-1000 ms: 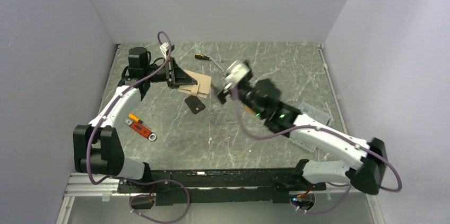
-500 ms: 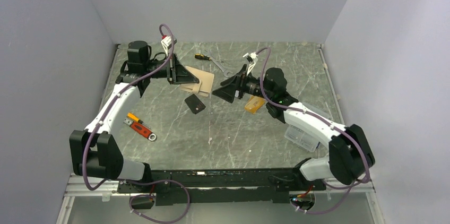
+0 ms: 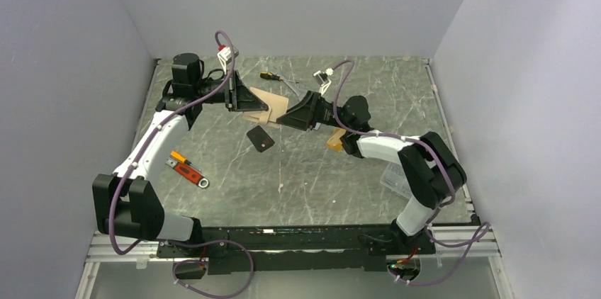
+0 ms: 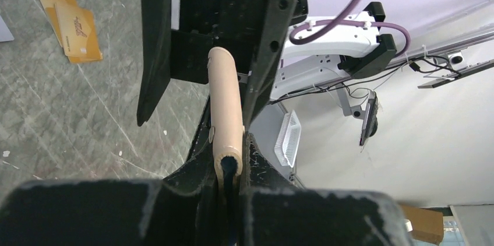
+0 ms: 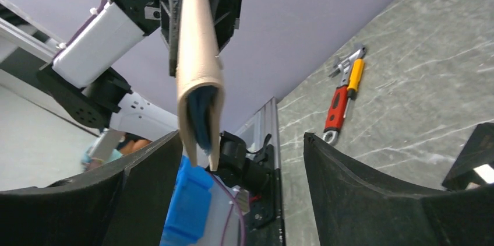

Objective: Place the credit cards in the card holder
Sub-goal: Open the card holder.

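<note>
Partly hidden: orange card [image 3: 336,141] half under right arm [image 3: 383,147], clear box [image 3: 394,180] cut by same arm. Grey marbled table [image 3: 312,185], pale lilac walls [image 3: 298,1]. Card holder [image 3: 275,103] tan, folded, blue lining showing, held off table far centre, pinched by left gripper [image 3: 261,106]; right gripper [image 3: 286,119] fingers spread either side of free end; black card [image 3: 261,138] on table nearby

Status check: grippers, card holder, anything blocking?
Left gripper shut on card holder, held off table. Right gripper open, straddling its free edge. Black card, orange card on table, not loaded. No obstruction seen.
</note>
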Robot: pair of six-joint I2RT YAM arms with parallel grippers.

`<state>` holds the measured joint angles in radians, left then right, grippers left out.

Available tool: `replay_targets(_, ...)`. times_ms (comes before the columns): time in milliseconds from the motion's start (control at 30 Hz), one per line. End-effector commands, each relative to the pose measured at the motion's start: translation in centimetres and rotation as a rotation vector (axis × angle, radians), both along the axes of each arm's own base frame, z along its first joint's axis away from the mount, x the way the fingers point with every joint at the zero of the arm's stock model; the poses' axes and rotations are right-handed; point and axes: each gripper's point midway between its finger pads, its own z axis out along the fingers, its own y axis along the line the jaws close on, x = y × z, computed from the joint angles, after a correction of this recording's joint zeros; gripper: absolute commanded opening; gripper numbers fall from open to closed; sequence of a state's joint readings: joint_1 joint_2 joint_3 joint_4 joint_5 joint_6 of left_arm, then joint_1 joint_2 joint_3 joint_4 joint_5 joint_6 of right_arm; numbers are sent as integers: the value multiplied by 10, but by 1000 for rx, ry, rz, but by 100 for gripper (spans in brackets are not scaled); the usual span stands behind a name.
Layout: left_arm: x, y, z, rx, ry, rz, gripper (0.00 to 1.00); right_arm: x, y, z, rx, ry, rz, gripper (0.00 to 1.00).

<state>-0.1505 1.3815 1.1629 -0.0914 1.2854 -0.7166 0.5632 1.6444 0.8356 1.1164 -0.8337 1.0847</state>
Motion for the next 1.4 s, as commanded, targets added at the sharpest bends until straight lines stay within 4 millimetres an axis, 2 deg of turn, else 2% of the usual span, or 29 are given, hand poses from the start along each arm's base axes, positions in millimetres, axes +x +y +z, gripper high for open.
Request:
replay_targets(0, -3, -2, 16, -20, -71, -11, 1, -6, 1, 43, 142, -75, 59, 72)
replay_targets(200, -6, -7, 7, -14, -49, -15, 4, 0, -1, 52, 197, -39, 48, 36)
replay_targets(267, -7, -7, 3, -9, -43, -13, 6, 1, -2, 54, 211, -27, 48, 19)
replay_targets(333, -8, -7, 0, -8, -38, -13, 11, 1, -4, 55, 225, -16, 49, 3)
replay_targets(367, -8, -7, -2, -4, -34, -12, 16, 1, -5, 54, 225, -8, 50, 0)
replay_targets(433, -9, -6, -3, 3, -39, -15, 29, 1, -8, 49, 211, 9, 55, 0)
replay_targets(500, -10, -5, -1, 12, -74, -27, 53, 3, -12, 41, 160, 18, 64, 0)
replay_targets(567, -11, -2, 2, 39, -124, -39, 70, 0, -10, 26, 58, 17, 101, 0)
replay_targets(633, -10, 3, 6, 73, -183, -53, 81, -5, -9, 8, -78, -7, 131, 0)
replay_targets(667, -9, 6, 8, 85, -206, -61, 84, -5, -10, -13, -185, 34, 128, 0)
replay_targets(700, -11, 8, 9, 91, -225, -78, 87, -5, -12, -11, -222, -63, 112, 0)
replay_targets(733, -10, 10, 15, 96, -274, -91, 92, -11, -16, -22, -302, -45, 120, 0)
replay_targets(867, -11, 18, -6, 189, -397, -150, 94, -22, -25, -36, -454, -139, 183, 0)
replay_targets(1000, -12, 26, -32, 273, -428, -199, 93, -31, -26, -39, -528, -169, 228, 0)
replay_targets(1100, -13, 28, -45, 295, -447, -214, 95, -46, -23, -37, -576, -201, 285, 0)
replay_targets(1200, -19, 27, -49, 296, -491, -248, 98, -61, -19, -37, -626, -252, 344, 0)
replay_targets(1367, -38, 22, -48, 276, -551, -338, 99, -73, -18, -38, -675, -277, 393, 0)
